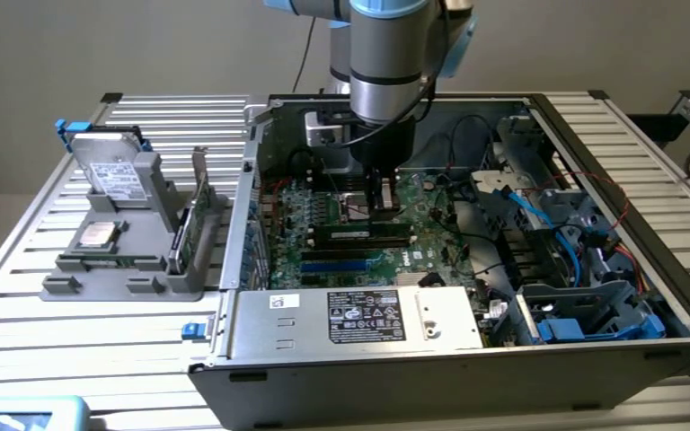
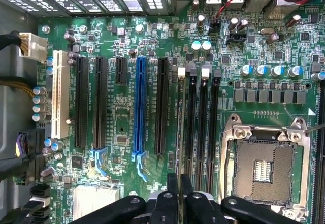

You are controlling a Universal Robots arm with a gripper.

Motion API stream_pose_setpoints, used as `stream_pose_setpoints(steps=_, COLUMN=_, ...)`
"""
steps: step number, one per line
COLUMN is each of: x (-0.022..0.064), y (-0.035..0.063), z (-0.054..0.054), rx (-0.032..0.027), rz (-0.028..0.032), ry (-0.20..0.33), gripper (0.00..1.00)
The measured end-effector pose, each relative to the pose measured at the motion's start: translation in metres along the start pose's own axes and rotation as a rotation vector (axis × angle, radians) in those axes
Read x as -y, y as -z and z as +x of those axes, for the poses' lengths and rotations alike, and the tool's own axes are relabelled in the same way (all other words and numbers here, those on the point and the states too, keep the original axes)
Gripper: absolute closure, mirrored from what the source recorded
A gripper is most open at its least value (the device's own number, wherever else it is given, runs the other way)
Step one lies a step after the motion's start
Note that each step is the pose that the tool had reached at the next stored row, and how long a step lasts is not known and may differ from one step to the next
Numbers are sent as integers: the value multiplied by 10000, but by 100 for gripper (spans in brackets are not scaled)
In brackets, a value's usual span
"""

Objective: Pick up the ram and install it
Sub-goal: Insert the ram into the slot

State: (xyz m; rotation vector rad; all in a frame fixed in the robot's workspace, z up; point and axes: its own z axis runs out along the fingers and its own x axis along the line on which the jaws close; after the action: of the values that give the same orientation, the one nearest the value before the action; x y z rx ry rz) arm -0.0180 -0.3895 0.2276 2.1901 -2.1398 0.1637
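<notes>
Open computer case (image 1: 441,386), motherboard (image 2: 122,117) inside, fingers (image 2: 173,196) clenched on ram (image 1: 363,234) at memory slots (image 2: 203,122)

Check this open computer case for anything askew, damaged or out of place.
Nothing looks damaged, spilled or askew. The ram lies level between the jaws, in line with the memory slots. One thing to note: the processor socket is empty, its contacts bare.

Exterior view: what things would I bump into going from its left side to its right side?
hard drive → upright card → robot arm → drive cage with blue parts
</notes>
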Motion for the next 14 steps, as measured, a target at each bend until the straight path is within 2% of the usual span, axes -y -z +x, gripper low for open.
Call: stream_pose_setpoints(steps=14, x=-4, y=-16, z=-20, rx=-14, rz=9, ry=-35, gripper=86)
